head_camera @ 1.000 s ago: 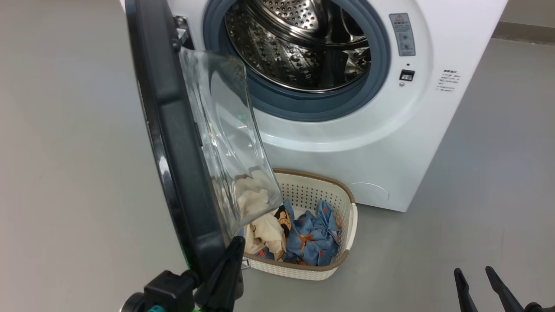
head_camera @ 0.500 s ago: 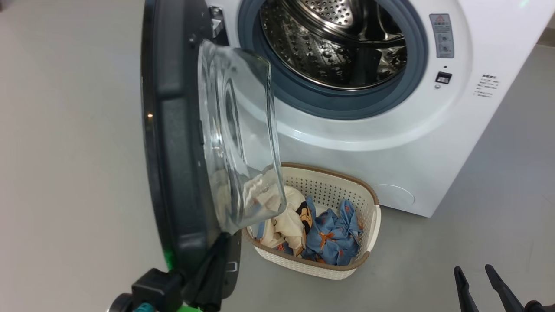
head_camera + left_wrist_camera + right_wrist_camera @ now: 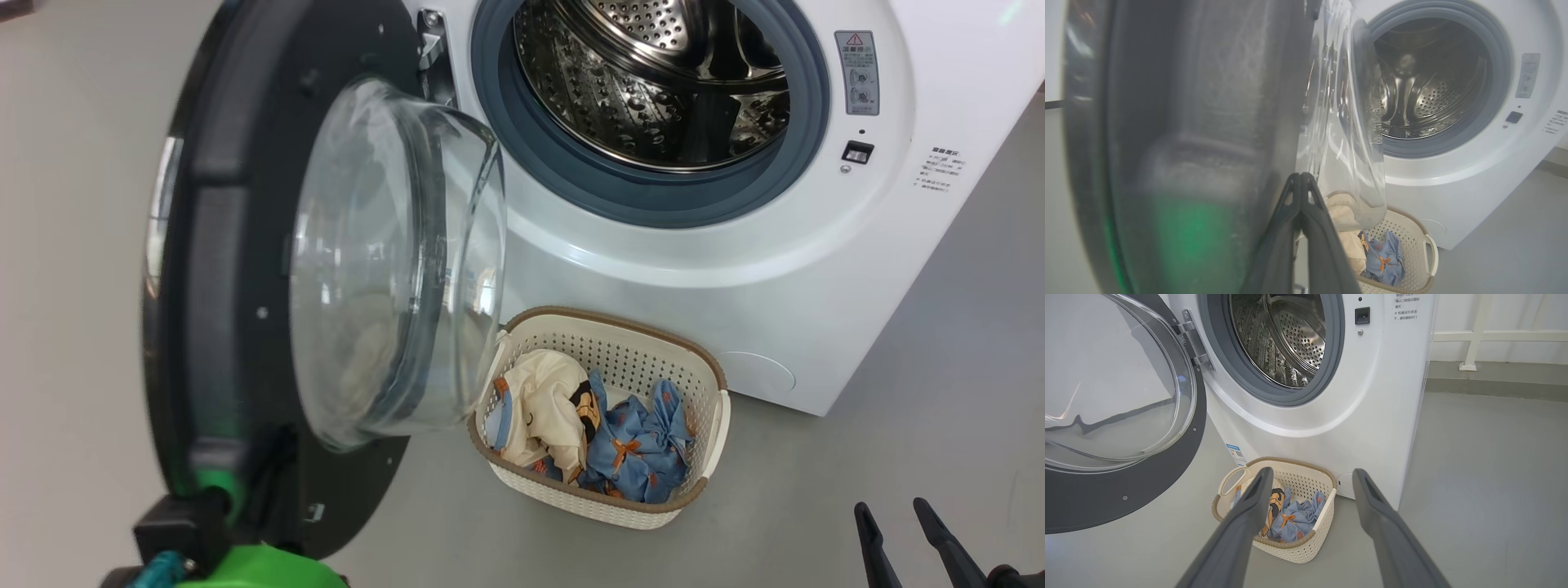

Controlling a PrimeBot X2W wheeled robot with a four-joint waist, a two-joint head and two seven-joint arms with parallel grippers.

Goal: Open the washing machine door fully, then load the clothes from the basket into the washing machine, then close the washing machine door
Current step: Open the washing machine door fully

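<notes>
The left gripper (image 3: 1301,192) is pressed shut with nothing between its fingers. It lies along the inner face of the washing machine door (image 3: 220,245), at the black rim just below the glass bowl (image 3: 384,261). The left wrist view is blurred that close in, so we take it that the fingers bear on the rim, though they may only be beside it. The door stands swung well out from the washing machine (image 3: 735,269) on its hinge (image 3: 429,41), leaving the drum (image 3: 653,82) exposed (bare steel, no laundry in the part we see). The right gripper (image 3: 1312,473) hangs out in front of the machine, well apart from it, jaws spread wide and empty.

The basket (image 3: 612,314) sits on the floor (image 3: 898,392) just in front of the machine, below its opening. The clothes (image 3: 629,445) all lie in it, the cream piece on the hinge side and the blue ones beside it.

We judge that the first step, opening the door fully, is in hand and close to done. Next we need a last push outward if the door has travel left, then the left arm drawn clear of the rim. After that the spread right gripper can come down over the basket. Because the basket lies near the door's lower edge, the reach should favour the side away from the hinge.
</notes>
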